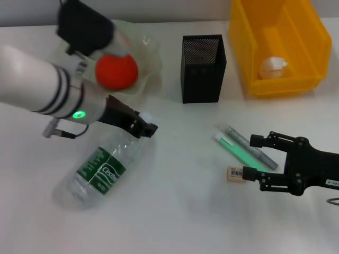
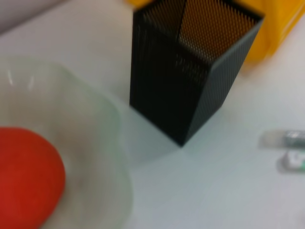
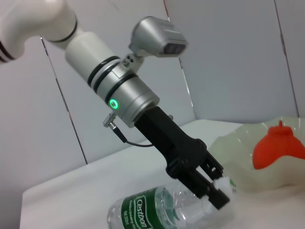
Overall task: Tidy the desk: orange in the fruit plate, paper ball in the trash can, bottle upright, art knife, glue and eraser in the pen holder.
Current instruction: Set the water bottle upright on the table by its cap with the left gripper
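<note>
The bottle (image 1: 100, 172) lies on its side on the white surface (image 1: 180, 201) — clear, ribbed plastic with a dark green label whose white lettering begins "Cest", the rest unclear. The left gripper (image 1: 144, 127) reaches down at a slant from a white-and-silver arm with a glowing green ring, and its black fingers (image 3: 214, 188) are clamped on the bottle's white cap (image 3: 223, 184).

Behind it, the orange (image 1: 116, 71) — smooth, red-orange, with a small pointed nub — sits in the fruit plate (image 1: 151, 50), a translucent pale-green dish with a ruffled rim. The pen holder (image 1: 203, 69), a square cup of black metal mesh, stands upright between the plate and the trash can (image 1: 278, 45), a bright yellow plastic bin with sloping walls. The paper ball (image 1: 271, 67), a white crumpled wad, lies inside the bin.

The right gripper (image 1: 256, 160) lies low over the surface, its black fingers spread apart. The eraser (image 1: 235, 173), a small beige block with a barcode sticker, lies just beside the lower fingertip; a green stick (image 1: 238, 152) and a grey one (image 1: 251, 147) lie side by side just beyond it.
</note>
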